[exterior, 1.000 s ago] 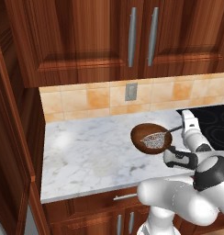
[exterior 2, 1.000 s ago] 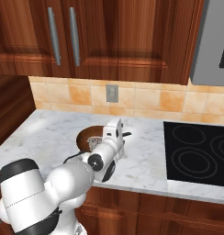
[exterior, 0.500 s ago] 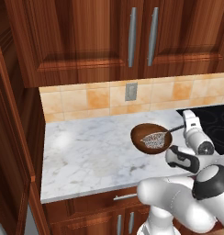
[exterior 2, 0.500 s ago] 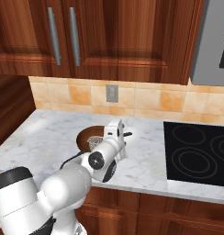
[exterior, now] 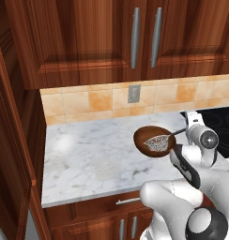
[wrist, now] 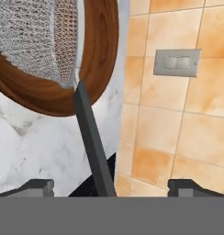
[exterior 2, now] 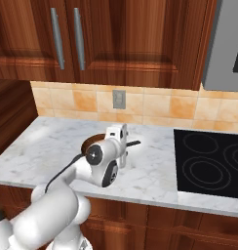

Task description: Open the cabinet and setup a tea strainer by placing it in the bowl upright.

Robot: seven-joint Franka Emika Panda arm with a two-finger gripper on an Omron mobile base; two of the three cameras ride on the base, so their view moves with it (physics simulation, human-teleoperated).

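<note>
The dark-brown bowl [exterior: 145, 136] sits on the marble counter with the tea strainer [exterior: 156, 140] inside it, mesh basket up and its thin dark handle [exterior: 179, 132] sticking out over the rim to the right. In the hand view the bowl [wrist: 102, 55] and the strainer [wrist: 36, 36] are at the top left. My gripper [wrist: 111, 186] is open. The strainer handle [wrist: 88, 133] runs between its fingertips [wrist: 38, 186] and touches neither. From the base views my gripper [exterior: 192, 122] [exterior 2: 122, 136] hovers at the handle's end, right of the bowl [exterior 2: 90, 141]. A reddish-brown wood panel [exterior: 13, 140] at the left may be the cabinet.
Wall cabinets [exterior: 88, 42] with grey bar handles hang over the marble counter [exterior: 88, 154]. A black cooktop [exterior 2: 208, 161] lies to the right. A grey outlet plate [wrist: 177, 62] is on the tan tiled backsplash. My own arm [exterior 2: 99, 163] hides part of the bowl.
The hand has hardly moved. My arm's elbow has swung lower and nearer the base cameras. Bowl and strainer stay where they were.
</note>
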